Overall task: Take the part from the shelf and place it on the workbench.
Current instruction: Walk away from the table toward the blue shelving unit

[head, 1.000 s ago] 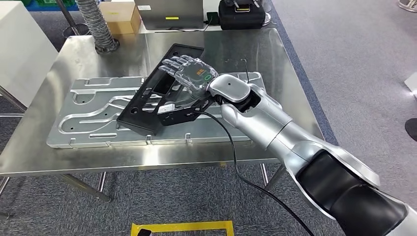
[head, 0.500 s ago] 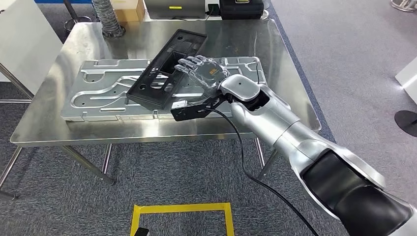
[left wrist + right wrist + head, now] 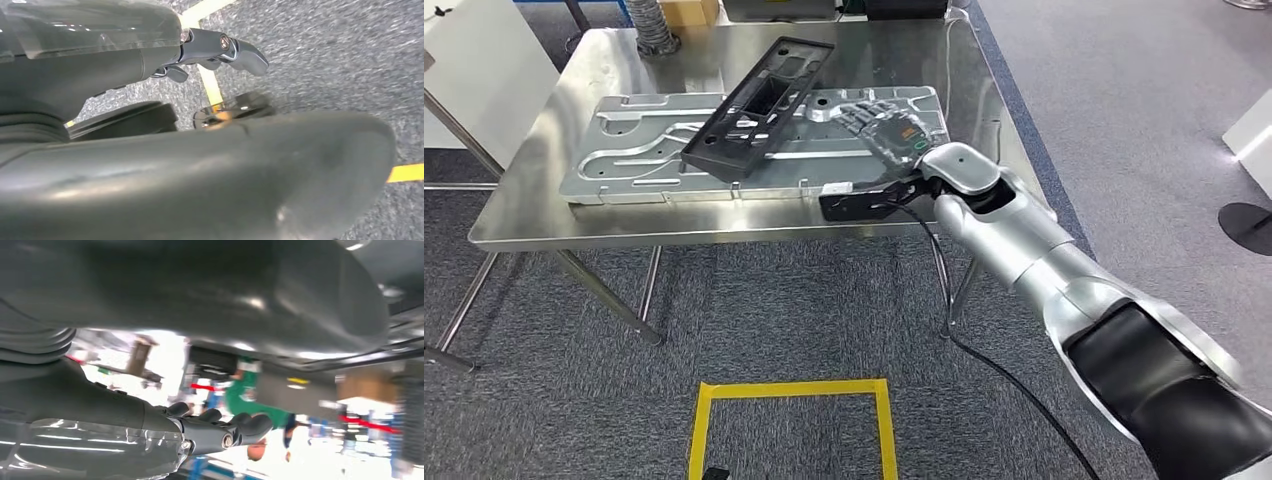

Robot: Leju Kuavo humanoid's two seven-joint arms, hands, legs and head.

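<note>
The black plastic part (image 3: 759, 105), a long frame with cut-outs, lies slantwise on the ribbed aluminium plate (image 3: 644, 150) on the steel workbench (image 3: 574, 228). My right hand (image 3: 887, 130) hovers over the plate's right end, apart from the part, fingers stretched out and holding nothing. In the right wrist view the same hand (image 3: 215, 432) has its dark fingers extended with nothing between them. My left hand (image 3: 220, 47) hangs over grey carpet, fingers apart and empty.
A yellow tape square (image 3: 789, 420) marks the carpet in front of the bench. A grey ribbed hose (image 3: 652, 25) and a cardboard box (image 3: 689, 10) stand at the bench's far edge. A white cabinet (image 3: 474, 70) stands to the left. A black cable (image 3: 984, 350) hangs from my right wrist.
My right hand has moved away from the black part, which now rests on the plate, and has drawn back to the right. The camera has moved back from the bench.
</note>
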